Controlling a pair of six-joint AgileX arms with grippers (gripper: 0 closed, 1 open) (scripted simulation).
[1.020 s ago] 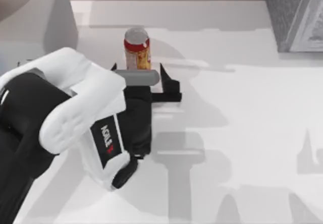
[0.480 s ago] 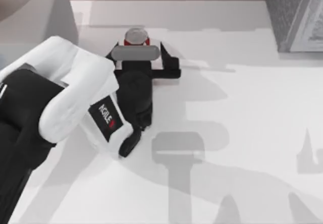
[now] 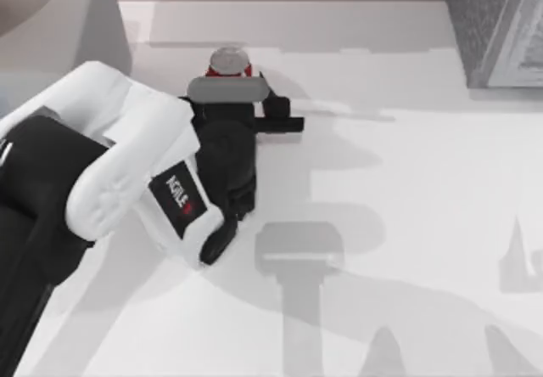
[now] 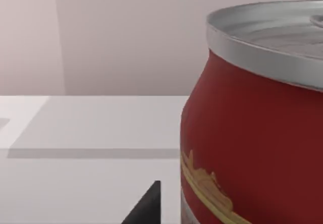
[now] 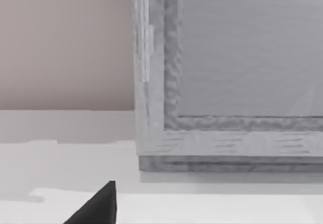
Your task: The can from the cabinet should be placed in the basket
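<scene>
The red can (image 3: 229, 61) with a silver top stands upright on the table at the back, left of centre. My left gripper (image 3: 229, 88) reaches in from the left and is closing on the can, one black finger (image 3: 273, 109) just off its right side. In the left wrist view the can (image 4: 252, 133) looms very close beside a dark fingertip (image 4: 146, 206). The dark grey speckled cabinet (image 3: 496, 29) sits at the back right. The right wrist view faces the cabinet's framed panel front (image 5: 227, 57), with one dark fingertip (image 5: 98, 206) of my right gripper low in the picture. The basket is out of view.
A pale grey box (image 3: 59, 20) stands at the back left corner, close behind my left arm (image 3: 102, 182). Arm shadows fall across the white table (image 3: 407, 224) in the middle and at the right.
My left gripper moved forward until its fingers were on either side of the can, then began to draw them in towards it. The can has not moved.
</scene>
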